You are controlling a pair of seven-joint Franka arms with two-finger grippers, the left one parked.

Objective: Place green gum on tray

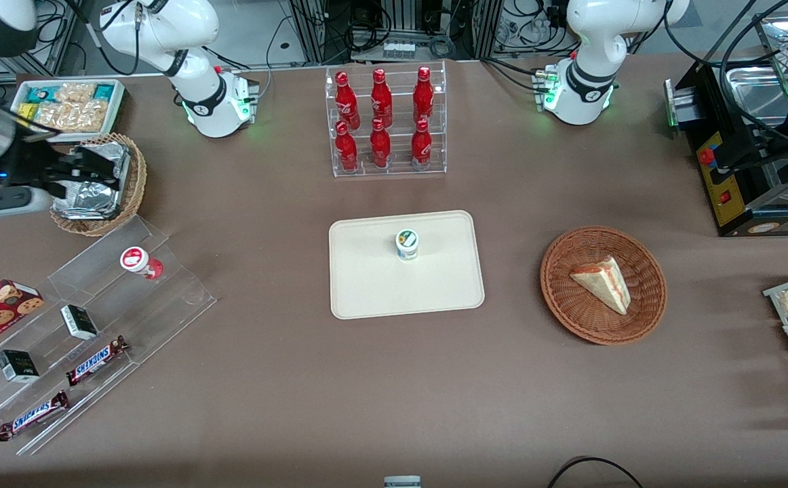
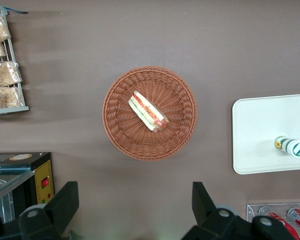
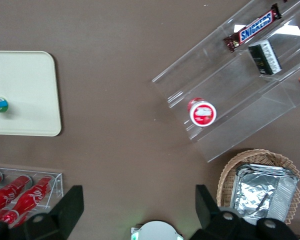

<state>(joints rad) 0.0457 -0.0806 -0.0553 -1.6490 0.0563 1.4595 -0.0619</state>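
End effector (image 1: 95, 173) well clear of the tray (image 1: 367, 291), fingers spread wide and holding nothing.
Green gum (image 1: 407, 245) stands upright on the tray, near its middle, with nothing touching it; the end effector hangs far off, toward the working arm's end of the bench. Placement looks done; nothing obvious remains.

A brown table (image 1: 265, 379) carries everything. The cream tray (image 1: 373, 291) lies flat at its middle. A round wicker basket (image 1: 563, 305) sits beside the tray toward the parked arm's end. A clear rack of red bottles (image 1: 386, 122) stands farther from the front camera than the tray. At the working arm's end sit a stepped clear display stand (image 1: 163, 298), a second wicker basket (image 1: 135, 183) holding foil packs, and the gripper (image 1: 89, 169) hovering over bare table beside that basket, fingers spread.
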